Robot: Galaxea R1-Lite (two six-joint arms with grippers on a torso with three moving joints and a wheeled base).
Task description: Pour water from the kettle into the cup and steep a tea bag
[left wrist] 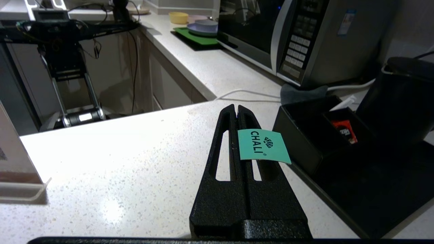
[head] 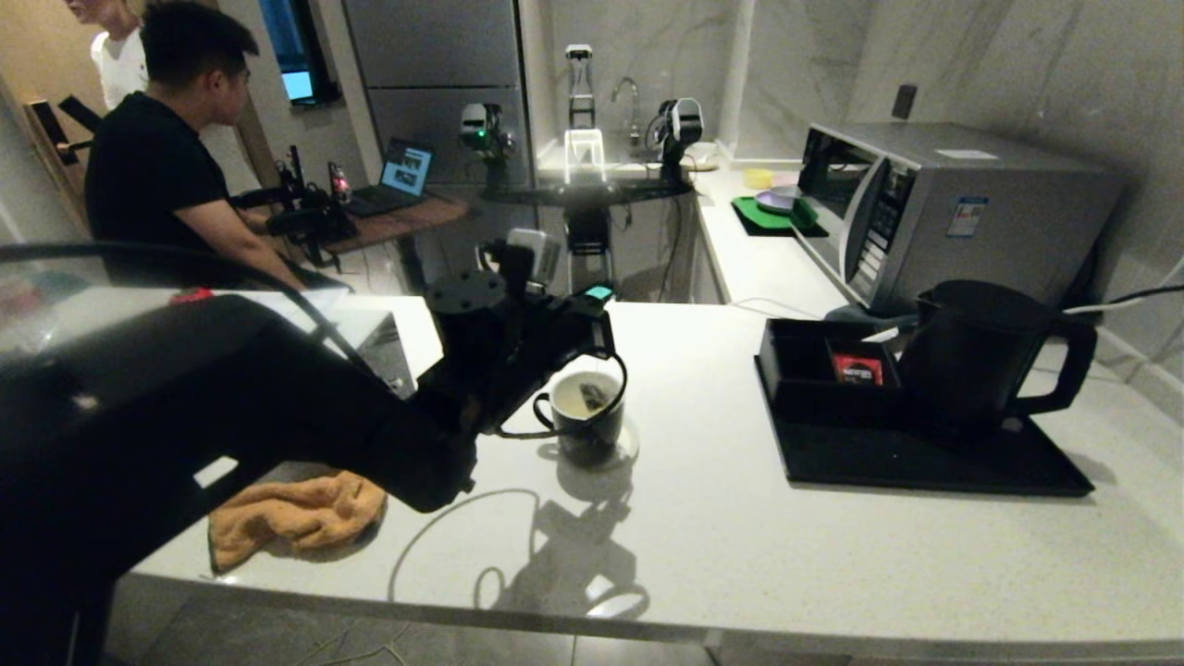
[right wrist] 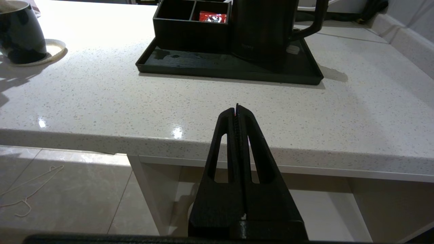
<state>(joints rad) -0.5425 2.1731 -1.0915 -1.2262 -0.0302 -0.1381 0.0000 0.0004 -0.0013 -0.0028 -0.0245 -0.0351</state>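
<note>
The cup (head: 592, 435), black outside and white inside, stands on the white counter with a tea bag (head: 593, 396) lying in pale liquid. Just above it my left gripper (head: 597, 310) is shut on the bag's teal paper tag (left wrist: 262, 145), which sticks out sideways from the closed fingers (left wrist: 251, 135). The tall black kettle (head: 971, 356) stands upright on the black tray (head: 925, 458) to the right, apart from both grippers. My right gripper (right wrist: 236, 107) is shut on nothing, low in front of the counter's front edge, and is out of the head view.
An orange cloth (head: 291, 518) lies near the counter's front left corner. A black compartment box with a red packet (head: 856, 368) sits on the tray beside the kettle. A microwave (head: 953, 208) stands behind. A person (head: 166, 157) sits at the far left.
</note>
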